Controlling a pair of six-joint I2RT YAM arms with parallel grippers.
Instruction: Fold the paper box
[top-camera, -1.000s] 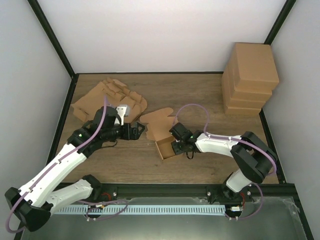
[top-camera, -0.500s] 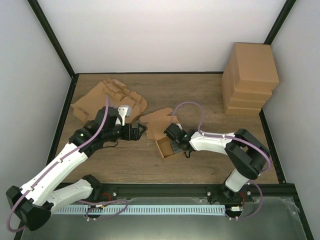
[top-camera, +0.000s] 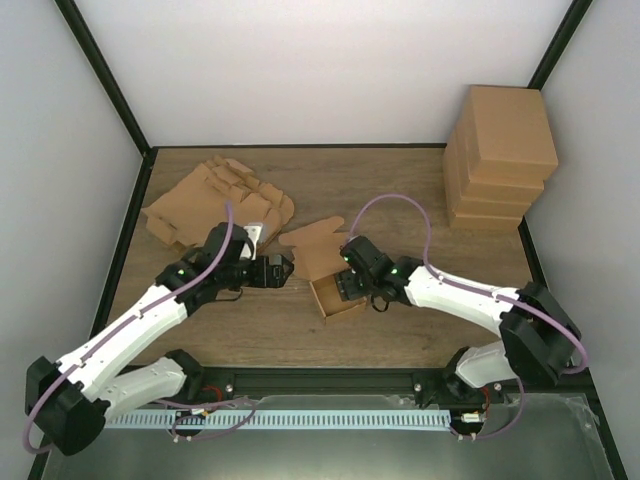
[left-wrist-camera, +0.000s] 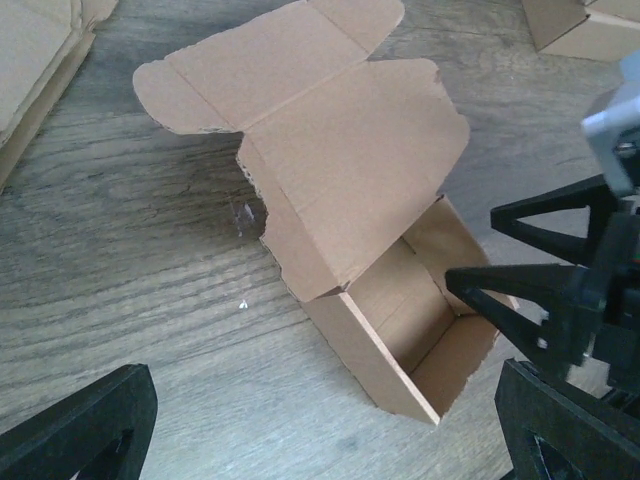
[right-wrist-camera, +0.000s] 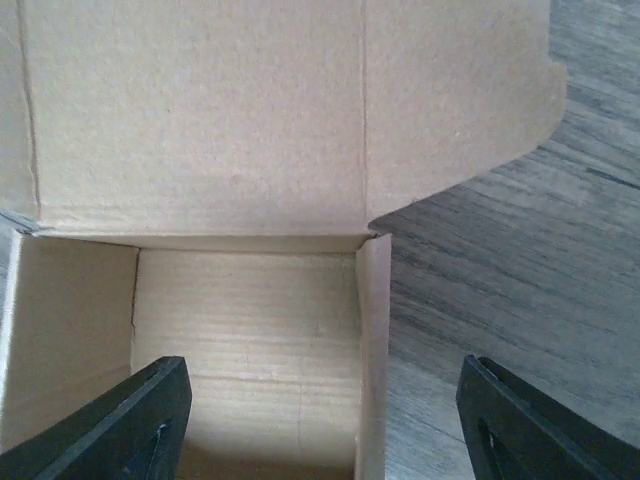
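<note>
A small brown paper box (top-camera: 335, 296) stands near the table's middle with its lid flap (top-camera: 315, 246) laid back and its inside empty. My right gripper (top-camera: 350, 281) hovers over the box's right side. In the right wrist view its fingers are spread wide, one over the box floor (right-wrist-camera: 250, 330) and one outside, straddling the side wall (right-wrist-camera: 372, 350) without touching it. My left gripper (top-camera: 281, 270) is open just left of the box, holding nothing. In the left wrist view the box (left-wrist-camera: 400, 310) and lid (left-wrist-camera: 340, 170) lie ahead, with the right gripper's black fingers (left-wrist-camera: 540, 300) at the box's far side.
A pile of flat cardboard blanks (top-camera: 215, 198) lies at the back left, just behind my left arm. A stack of folded boxes (top-camera: 500, 155) stands at the back right corner. Black frame rails (top-camera: 130, 230) edge the wooden table.
My right gripper has opened wide from nearly shut and let go of the box wall. My left gripper has come down slightly.
</note>
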